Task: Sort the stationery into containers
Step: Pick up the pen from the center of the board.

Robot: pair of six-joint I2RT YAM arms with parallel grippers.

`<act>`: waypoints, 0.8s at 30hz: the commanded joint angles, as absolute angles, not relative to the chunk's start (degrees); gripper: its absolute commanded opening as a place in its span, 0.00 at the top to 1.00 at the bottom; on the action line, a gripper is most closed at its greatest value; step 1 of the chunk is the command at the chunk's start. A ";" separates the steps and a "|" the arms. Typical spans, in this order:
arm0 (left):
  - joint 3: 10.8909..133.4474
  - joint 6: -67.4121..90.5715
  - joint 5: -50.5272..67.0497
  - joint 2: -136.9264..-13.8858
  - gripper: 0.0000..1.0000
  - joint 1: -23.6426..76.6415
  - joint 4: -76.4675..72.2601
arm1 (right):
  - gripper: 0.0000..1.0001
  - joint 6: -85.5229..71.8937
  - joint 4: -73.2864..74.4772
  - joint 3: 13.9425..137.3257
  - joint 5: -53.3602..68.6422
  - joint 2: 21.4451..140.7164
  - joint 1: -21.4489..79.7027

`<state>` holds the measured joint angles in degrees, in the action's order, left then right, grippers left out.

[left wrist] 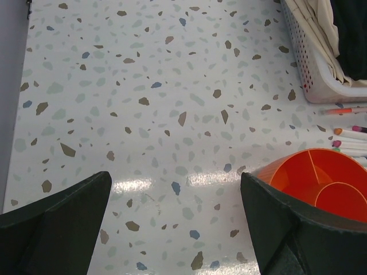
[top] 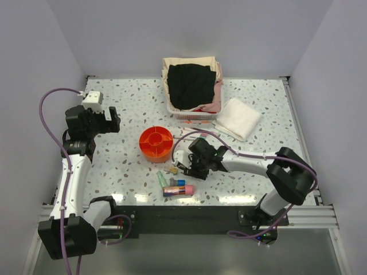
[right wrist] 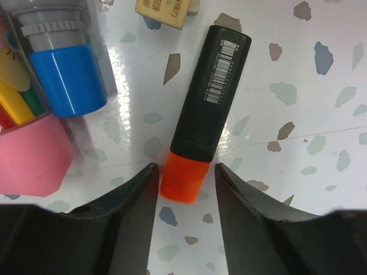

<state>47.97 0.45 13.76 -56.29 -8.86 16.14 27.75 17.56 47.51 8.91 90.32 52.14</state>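
Right wrist: right hand (right wrist: 184, 169) parted astride black-and-orange marker (right wrist: 209, 103); left hand (left wrist: 175, 177) parted above table (left wrist: 143, 86).

Counted on the speckled table:
- Two robot arms (top: 71, 172)
- One round orange tray (top: 156, 141)
- One white basket (top: 186, 115)
- One folded white cloth (top: 239, 117)
- One black-and-orange marker (right wrist: 206, 114)
- One green tube (top: 163, 179)
- One blue-capped grey stick (right wrist: 66, 63)
- One pink piece (right wrist: 31, 154)
- At least two tan blocks (right wrist: 166, 11)
- At least four white pens (left wrist: 351, 133); the exact number cannot be told
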 commanded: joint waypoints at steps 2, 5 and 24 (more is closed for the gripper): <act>48.87 1.49 15.12 -55.90 0.00 -8.70 16.08 | 0.63 26.98 16.96 49.22 8.17 91.84 52.38; 48.87 1.15 16.52 -56.07 0.00 -8.61 16.17 | 0.84 27.33 18.45 49.48 7.65 91.58 52.38; 75.98 -15.81 62.73 -77.68 0.10 6.50 40.91 | 0.93 64.23 34.46 64.60 -2.46 72.33 52.47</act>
